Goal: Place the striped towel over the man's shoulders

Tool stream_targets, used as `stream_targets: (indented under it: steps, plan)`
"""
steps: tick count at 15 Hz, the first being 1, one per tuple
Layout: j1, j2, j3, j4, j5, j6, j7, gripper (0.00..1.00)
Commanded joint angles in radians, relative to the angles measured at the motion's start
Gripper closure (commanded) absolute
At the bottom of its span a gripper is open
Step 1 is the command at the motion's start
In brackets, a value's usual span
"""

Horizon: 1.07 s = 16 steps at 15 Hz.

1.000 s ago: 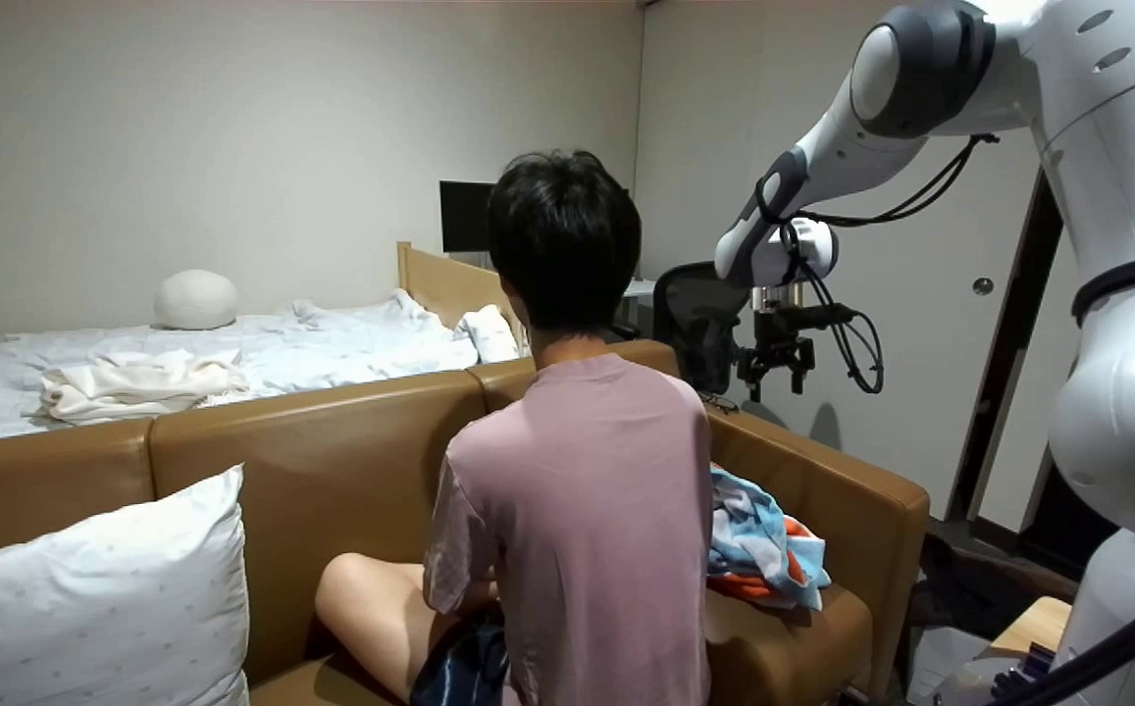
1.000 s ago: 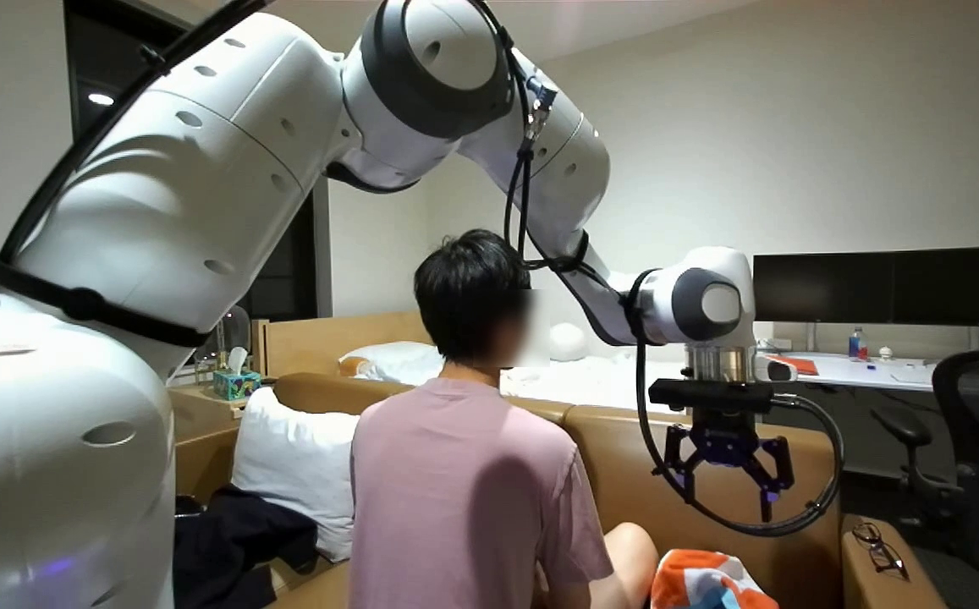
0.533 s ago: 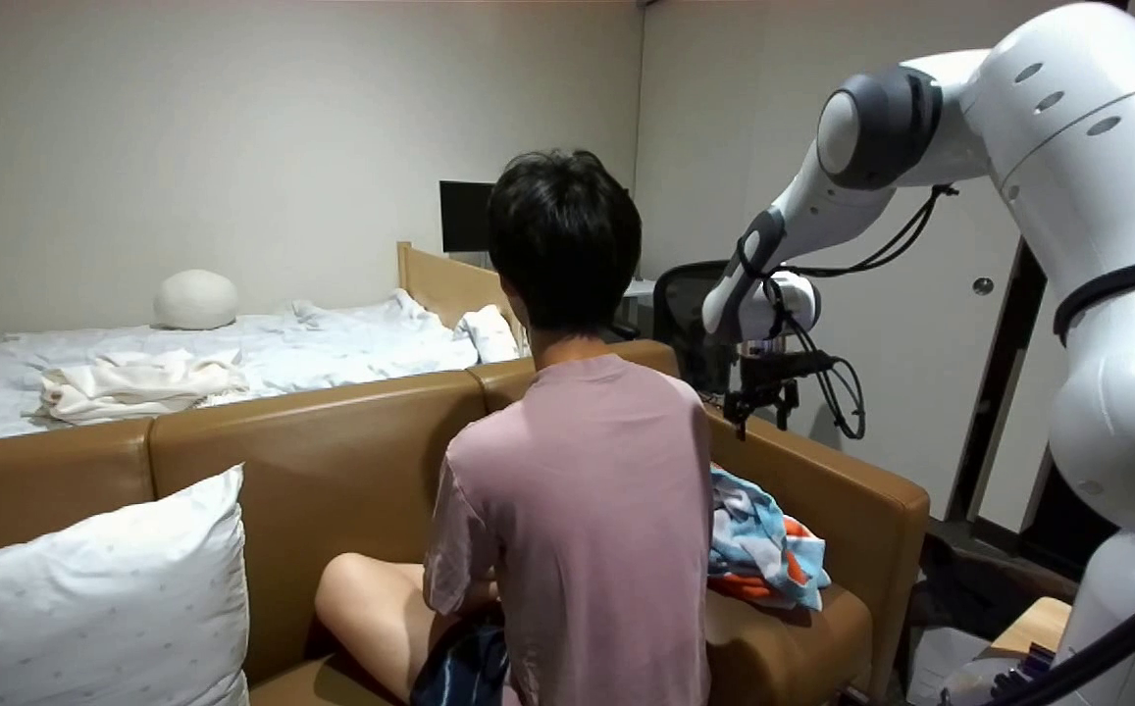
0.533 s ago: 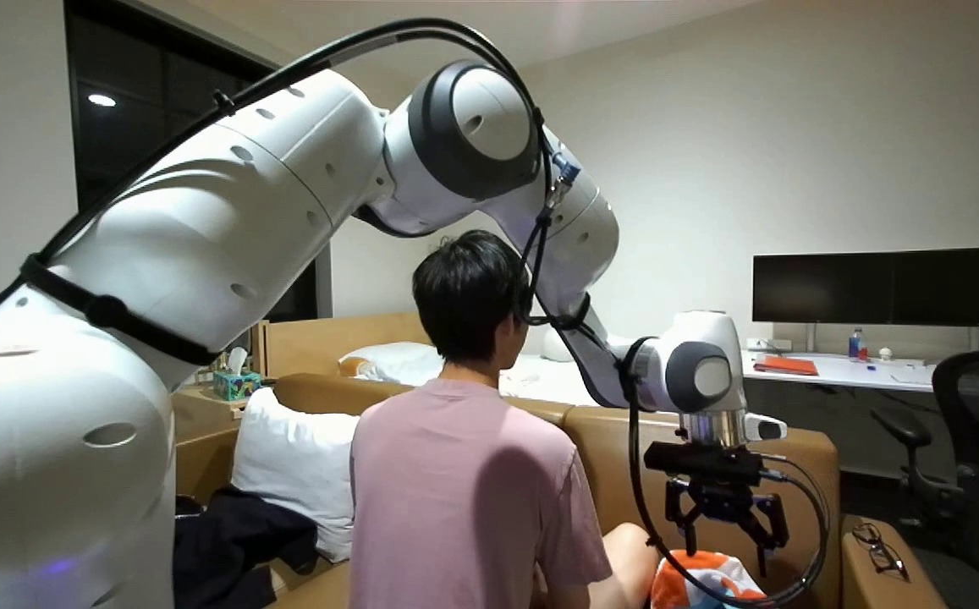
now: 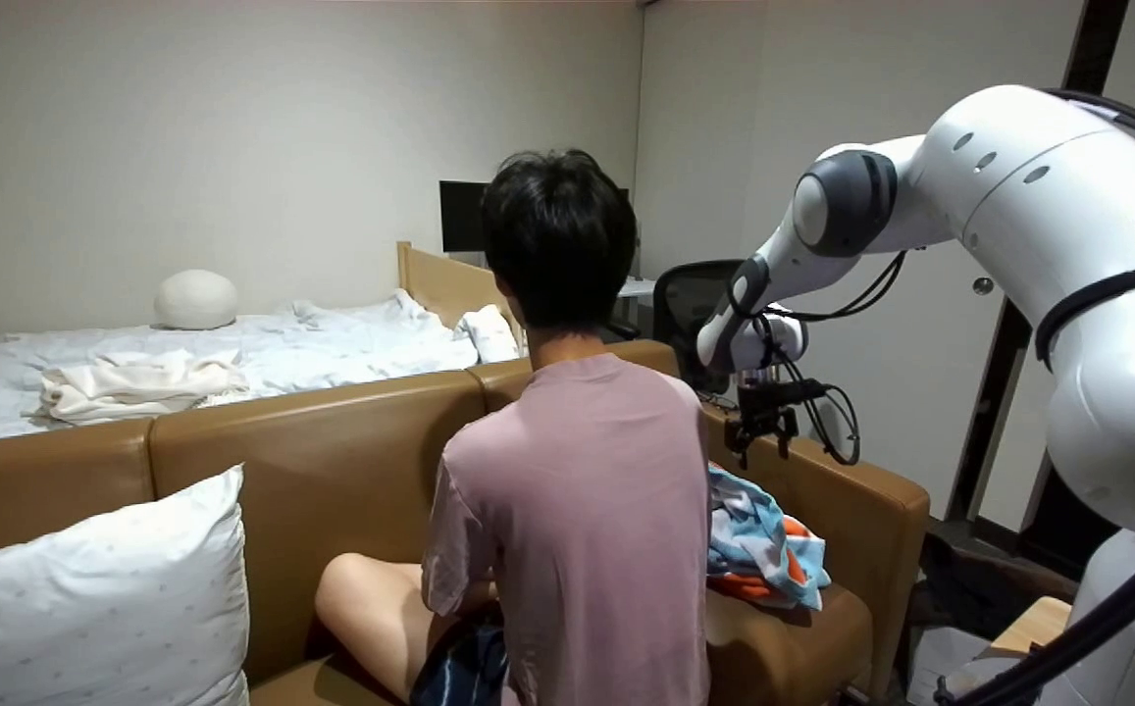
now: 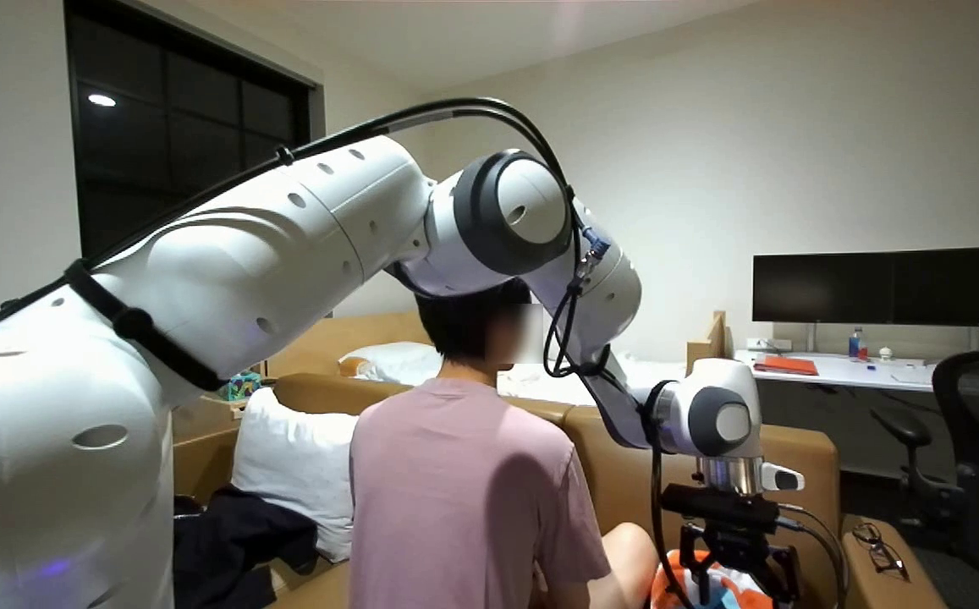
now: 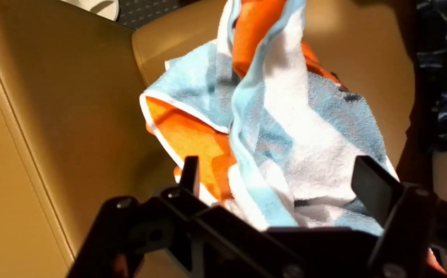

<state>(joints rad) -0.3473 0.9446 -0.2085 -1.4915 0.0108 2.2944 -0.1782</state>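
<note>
man (image 5: 577, 500) between pillow (image 5: 106, 598) and towel (image 5: 763, 549); glasses (image 6: 877, 545) on armrest (image 6: 882, 588); 2 monitors (image 6: 823, 288) beyond.

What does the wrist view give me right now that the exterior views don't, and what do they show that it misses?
Only the wrist view: looking down past the open gripper, the striped towel framed between its fingers, with a light blue edge running between them.

Only the exterior views: the man's head and shoulders, with no towel on them, and the bed; also, in an exterior view, glasses.

Shared: the gripper, the towel and the brown couch.
</note>
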Motion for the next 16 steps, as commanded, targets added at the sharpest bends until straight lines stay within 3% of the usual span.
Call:
stream_targets:
  steps: [1,4,5,9,11,16]
  plan:
    - [-0.032,0.070,0.009,0.136,-0.012,-0.112,0.012,0.00]
    - [-0.044,0.096,0.014,0.206,-0.018,-0.200,-0.010,0.00]
    - [-0.037,0.081,0.013,0.161,-0.016,-0.146,0.006,0.00]
    - [-0.038,0.088,0.016,0.173,-0.015,-0.152,0.006,0.00]
    - [-0.038,0.056,0.022,0.121,-0.006,-0.068,0.007,0.00]
    - [-0.018,0.120,0.026,0.181,-0.020,-0.062,0.026,0.00]
